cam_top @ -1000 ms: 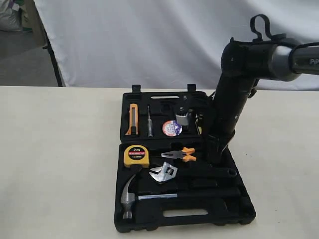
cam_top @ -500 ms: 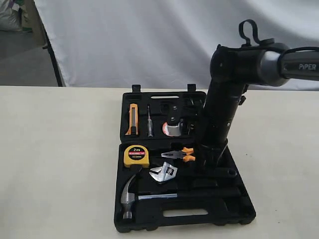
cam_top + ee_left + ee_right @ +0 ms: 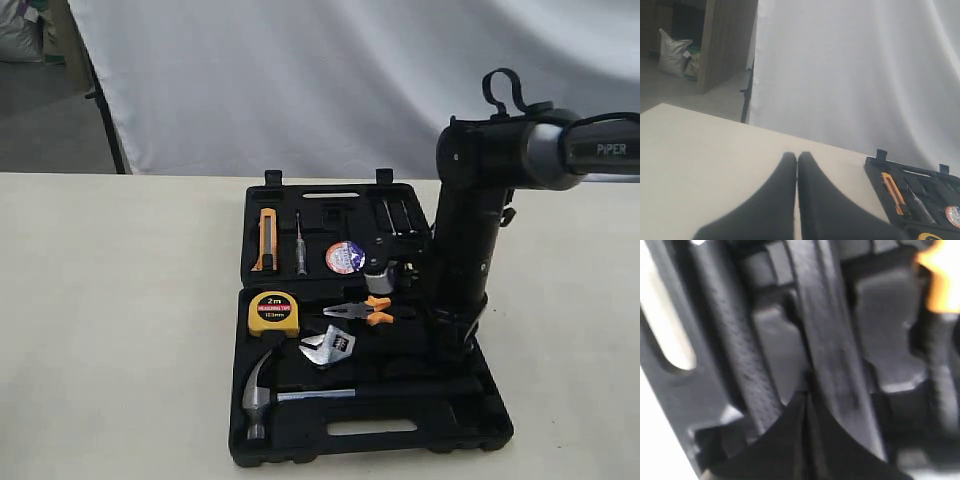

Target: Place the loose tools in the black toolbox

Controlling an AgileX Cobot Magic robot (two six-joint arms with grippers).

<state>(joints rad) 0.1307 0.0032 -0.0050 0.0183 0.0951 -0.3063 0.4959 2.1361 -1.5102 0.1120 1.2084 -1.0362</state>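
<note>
Along the near half of the black toolbox [image 3: 300, 442] the hammer [image 3: 310, 395] lies flat, its long axis left to right, with the head at the left end and the handle running right. Just behind it the adjustable wrench [image 3: 330, 348] lies parallel, its head also to the left. The tape roll [image 3: 344, 257] sits in the far half. The right claw [image 3: 804, 400], clenched on nothing, hangs close above both handles. The left claw [image 3: 797, 159], clenched and empty, is over the bare surface [image 3: 120, 320] left of the case, where there is wide open room.
</note>
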